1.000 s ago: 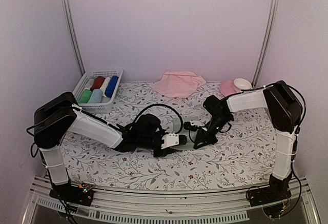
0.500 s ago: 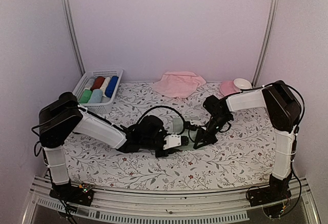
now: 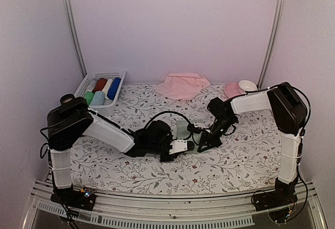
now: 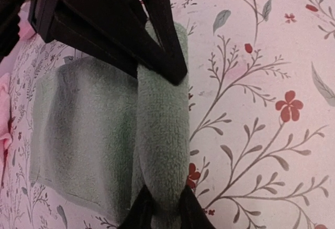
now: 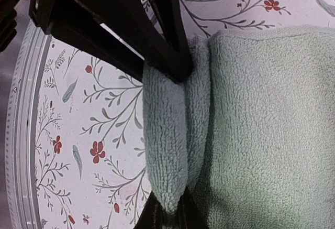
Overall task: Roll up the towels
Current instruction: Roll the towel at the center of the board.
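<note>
The pale mint green towel [image 3: 183,128] lies mid-table, its near edge rolled into a tight tube [image 4: 162,134] beside the flat part [image 4: 78,140]. My left gripper [image 4: 162,202] is shut on one end of that tube. At the opposite end, my right gripper [image 5: 170,208] pinches the same rolled edge [image 5: 167,134], next to the flat part [image 5: 272,134]. In the top view the left gripper [image 3: 188,146] and the right gripper [image 3: 201,146] nearly meet just in front of the towel. The pale pink towel [image 3: 182,86] lies crumpled at the back.
A white basket [image 3: 99,91] of rolled cloths stands at the back left. A pink saucer with a white cup [image 3: 241,87] sits at the back right. The floral tablecloth [image 3: 157,171] covers the table.
My left arm has slid right toward the green towel, and its gripper has closed on the rolled edge. The right arm has barely moved.
</note>
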